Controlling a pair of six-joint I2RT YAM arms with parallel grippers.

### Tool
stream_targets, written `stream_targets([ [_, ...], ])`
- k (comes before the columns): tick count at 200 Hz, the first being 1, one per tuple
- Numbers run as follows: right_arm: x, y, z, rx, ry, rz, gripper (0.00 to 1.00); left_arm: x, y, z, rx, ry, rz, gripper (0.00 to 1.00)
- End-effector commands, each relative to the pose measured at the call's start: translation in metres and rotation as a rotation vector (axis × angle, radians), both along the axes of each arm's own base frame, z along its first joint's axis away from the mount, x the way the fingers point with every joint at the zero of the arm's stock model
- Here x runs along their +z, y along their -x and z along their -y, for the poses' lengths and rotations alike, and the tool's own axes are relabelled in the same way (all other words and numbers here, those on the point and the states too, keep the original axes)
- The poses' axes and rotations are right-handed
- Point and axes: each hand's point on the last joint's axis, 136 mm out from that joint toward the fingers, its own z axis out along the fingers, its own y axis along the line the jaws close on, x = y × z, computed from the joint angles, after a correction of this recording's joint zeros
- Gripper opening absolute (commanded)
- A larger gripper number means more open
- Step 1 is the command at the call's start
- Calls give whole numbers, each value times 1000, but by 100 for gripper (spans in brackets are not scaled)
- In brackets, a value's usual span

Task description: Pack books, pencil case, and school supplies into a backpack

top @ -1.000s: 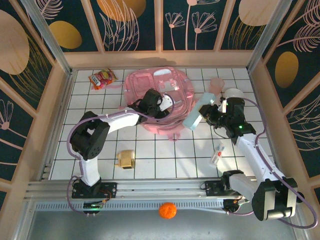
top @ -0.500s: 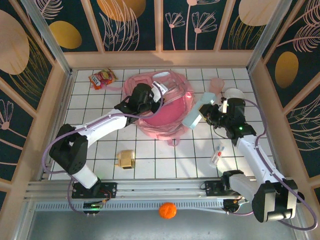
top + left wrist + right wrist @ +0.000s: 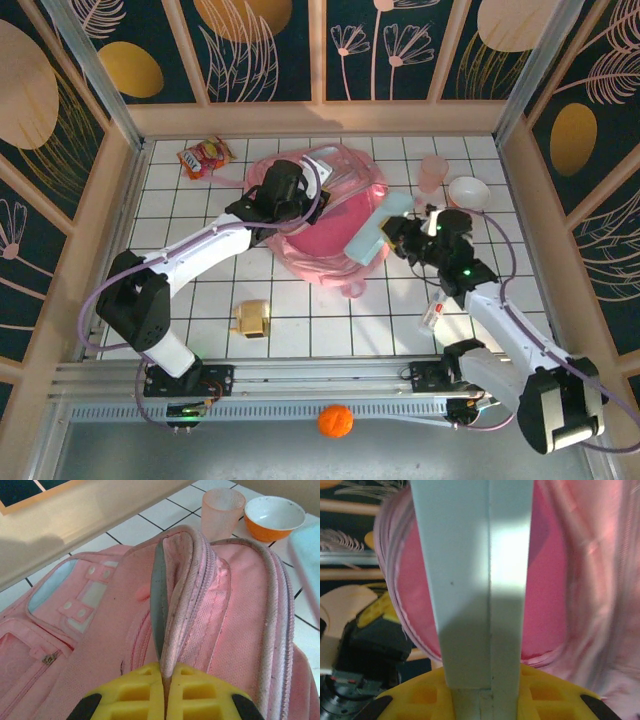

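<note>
**Presently on record: 2 grippers, 8 items**

1. Left gripper [image 3: 296, 183] [image 3: 164, 687]: clamped tight on the raised rim of the backpack's opening. In the left wrist view the yellow pads [image 3: 135, 692] meet on the zipped edge, which stands up in a narrow fold.
2. Backpack [image 3: 322, 245] [image 3: 240, 610] [image 3: 547, 580]: glossy pink, lying at the far middle of the white tiled table [image 3: 300, 300], mouth gaping toward the right with the pink lining exposed. Its pale front pocket panels face far-left.
3. Right gripper [image 3: 398, 238] [image 3: 475, 692]: closed on the middle of the pencil case.
4. Pencil case [image 3: 372, 232] [image 3: 470, 580]: pale mint-green, held off the table at a slant, its left end at the right edge of the backpack's mouth. In the right wrist view it runs from the pads toward the pink interior.
5. Tan-yellow box [image 3: 251, 318]: on the table, near left of centre, well apart from the backpack.
6. White oblong item with red marks [image 3: 434, 312]: on the table, near right, beside the right arm.
7. Red-orange snack bag [image 3: 204, 157]: far left corner.
8. Pink cup [image 3: 432, 172] [image 3: 222, 510]: far right, upright, just beside item 9.
9. Bowl [image 3: 468, 192] [image 3: 275, 516]: white inside, orange outside.
10. Orange ball [image 3: 335, 421]: on the near ledge, between the arm bases.
</note>
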Motion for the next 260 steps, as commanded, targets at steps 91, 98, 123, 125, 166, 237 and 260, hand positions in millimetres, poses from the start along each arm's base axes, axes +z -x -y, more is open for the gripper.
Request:
stream_targets([
  [91,1,-63,-87,-145,-231,73,11,112,5,20,-71,251,134,0],
  [98,-4,-68,-91,-150,-222,66,11,113,6,21,-75,256,135,0],
  [123,-19,-86,-103,-185,-254,30,11,119,7,23,-89,279,139,0],
  [125,-21,-87,-103,-192,-255,27,11,119,7,24,-91,281,138,0],
  [166,-41,-123,-124,-249,-247,15,13,129,11,29,-119,328,127,0],
  [237,-79,-171,-150,-291,-270,-41,16,132,11,25,-103,336,139,0],
  [260,-91,-174,-152,-303,-238,-82,24,126,9,24,-87,340,127,0],
])
